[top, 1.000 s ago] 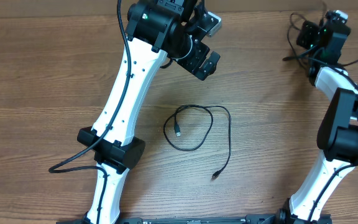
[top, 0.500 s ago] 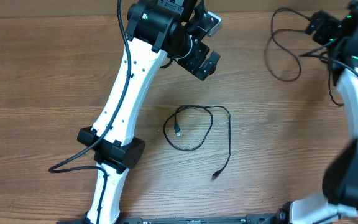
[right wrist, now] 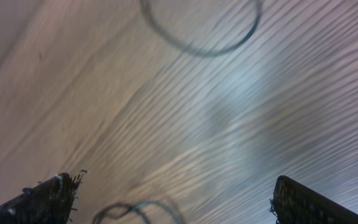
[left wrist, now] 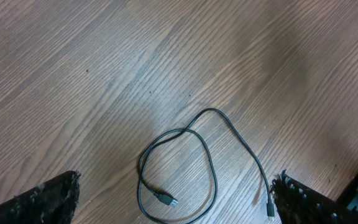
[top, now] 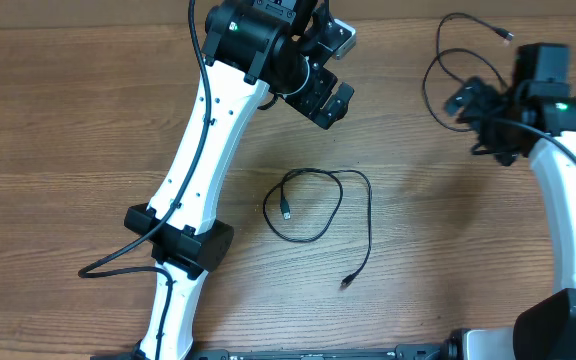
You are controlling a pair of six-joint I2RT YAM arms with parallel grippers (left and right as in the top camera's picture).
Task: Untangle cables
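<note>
One thin black cable point(top: 370, 220) lies in a loose loop at the table's middle, with a USB plug point(top: 286, 213) inside the loop and a small plug point(top: 347, 283) at its tail. It also shows in the left wrist view point(left wrist: 215, 110). My left gripper point(top: 328, 100) hovers open and empty above and behind it point(left wrist: 179, 208). A second thin black cable point(top: 426, 82) loops at the back right, beside my right gripper point(top: 480, 125). In the right wrist view its jaws point(right wrist: 176, 208) are wide apart, with blurred cable point(right wrist: 197, 51) ahead and a strand between the fingers.
The table is bare brown wood point(top: 88, 150). The left arm's white link point(top: 203, 150) crosses the left half. The right arm's white link point(top: 568, 210) runs along the right edge.
My right gripper has swung from the back right corner down and left. The second cable has spread into a wide loop to its left. The left arm and the middle cable have not moved.
</note>
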